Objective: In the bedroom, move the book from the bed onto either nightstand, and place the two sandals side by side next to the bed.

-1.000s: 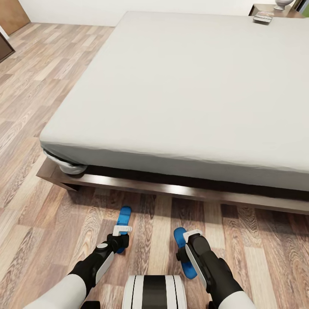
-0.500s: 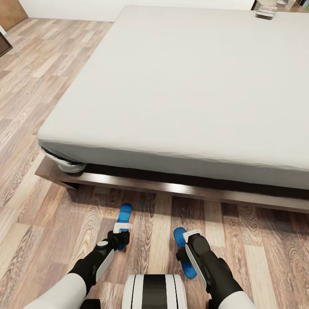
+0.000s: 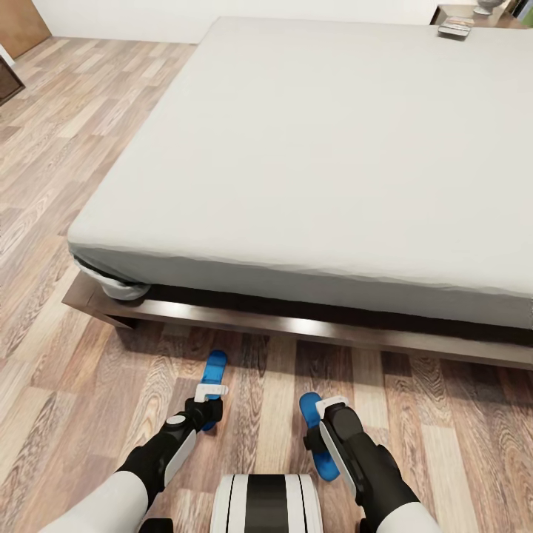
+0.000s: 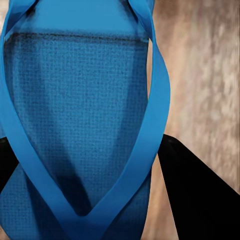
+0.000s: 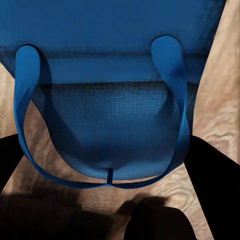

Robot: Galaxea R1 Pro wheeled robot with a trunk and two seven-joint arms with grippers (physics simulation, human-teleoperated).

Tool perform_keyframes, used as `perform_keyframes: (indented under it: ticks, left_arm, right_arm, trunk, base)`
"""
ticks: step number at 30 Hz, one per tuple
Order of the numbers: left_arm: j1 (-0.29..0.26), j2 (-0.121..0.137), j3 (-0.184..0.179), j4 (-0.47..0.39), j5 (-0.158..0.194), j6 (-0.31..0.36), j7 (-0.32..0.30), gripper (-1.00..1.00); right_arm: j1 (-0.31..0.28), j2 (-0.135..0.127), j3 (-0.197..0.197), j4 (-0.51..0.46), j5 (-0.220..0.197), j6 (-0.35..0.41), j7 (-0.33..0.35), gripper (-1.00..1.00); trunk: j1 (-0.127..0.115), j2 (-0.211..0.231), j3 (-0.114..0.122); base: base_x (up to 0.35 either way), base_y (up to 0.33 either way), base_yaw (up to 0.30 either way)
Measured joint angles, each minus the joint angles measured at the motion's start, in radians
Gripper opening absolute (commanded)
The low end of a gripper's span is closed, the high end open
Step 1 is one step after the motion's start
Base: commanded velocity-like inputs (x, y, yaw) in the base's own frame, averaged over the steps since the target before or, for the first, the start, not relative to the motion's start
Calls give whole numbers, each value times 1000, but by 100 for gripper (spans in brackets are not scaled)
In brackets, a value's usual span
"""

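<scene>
Blue flip-flops are held above the wood-plank floor (image 3: 66, 178) just in front of the near edge of the bed (image 3: 311, 148), and we have one arm down at each. We see the left sandal (image 3: 214, 376) with its far end pointing toward the bed's dark base, the left gripper (image 3: 209, 393) set over its near part; in the left wrist view the left sandal's (image 4: 75, 125) straps converge close to the camera with dark fingers (image 4: 200, 195) on either side of the sole, clenched on it. We see the right sandal (image 3: 317, 435) to the right, apart from the first, with the right gripper (image 3: 332, 406) over its middle; the right wrist view shows its sole (image 5: 110, 115) and strap loops between dark fingers (image 5: 215, 170), held as well. At the far right corner the book (image 3: 454, 29) lies by the nightstand (image 3: 453, 10).
</scene>
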Motion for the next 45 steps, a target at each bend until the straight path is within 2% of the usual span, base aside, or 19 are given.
perform_keyframes:
  ticks: [19,45]
  left_arm:
    - [0,0,-1,-2,-2,-14,5,-100]
    - [0,0,-1,-3,-5,-21,6,-100]
  right_arm:
    - [0,0,19,0,0,0,0,-100]
    - [0,0,20,0,0,0,0,-100]
  trunk:
    - [0,0,0]
    - [0,0,0]
  base:
    - [24,4,0]
    - [39,22,0]
